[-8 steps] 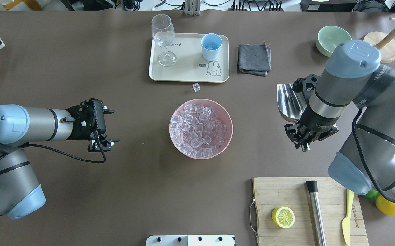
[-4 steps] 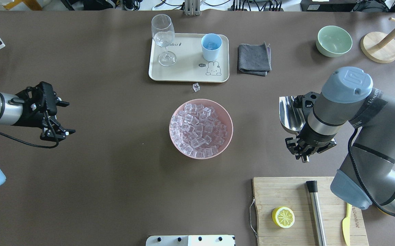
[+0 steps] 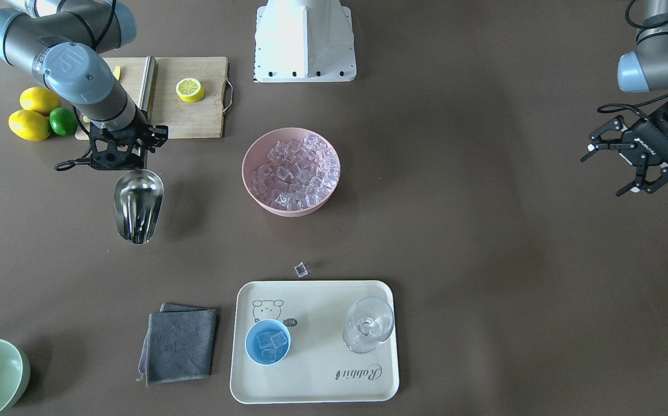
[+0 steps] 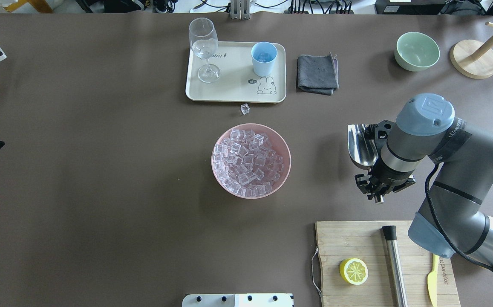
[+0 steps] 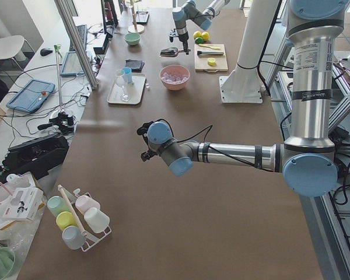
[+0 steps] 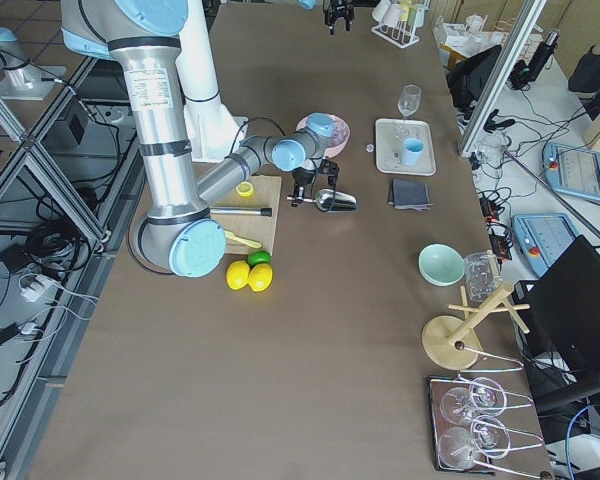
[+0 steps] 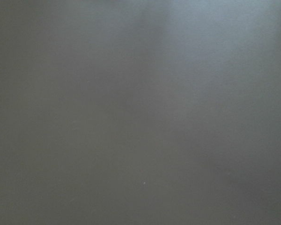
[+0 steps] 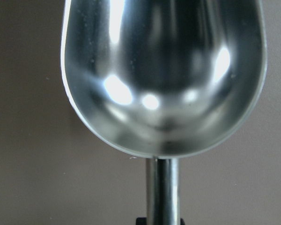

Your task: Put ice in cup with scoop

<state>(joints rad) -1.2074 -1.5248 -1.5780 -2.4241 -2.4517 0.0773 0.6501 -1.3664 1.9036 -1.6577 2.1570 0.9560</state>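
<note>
Step in hand: lowering the scoop to the desk to put it down, I'd judge; the scoop [image 3: 138,205] is empty, clamped by its handle in the right tool [image 3: 121,151].
Left tool [image 3: 634,159]: fingers apart, holding nothing, by the desk's left end.
Ice [image 3: 296,172]: heaped in the pink bowl [image 3: 253,190] mid-desk; one cube [image 3: 301,270] loose beside the tray [image 3: 380,381].
Cup [image 3: 268,342]: on the tray at the far edge, a few cubes inside.
Next: set the scoop down on the desk and let go.
</note>
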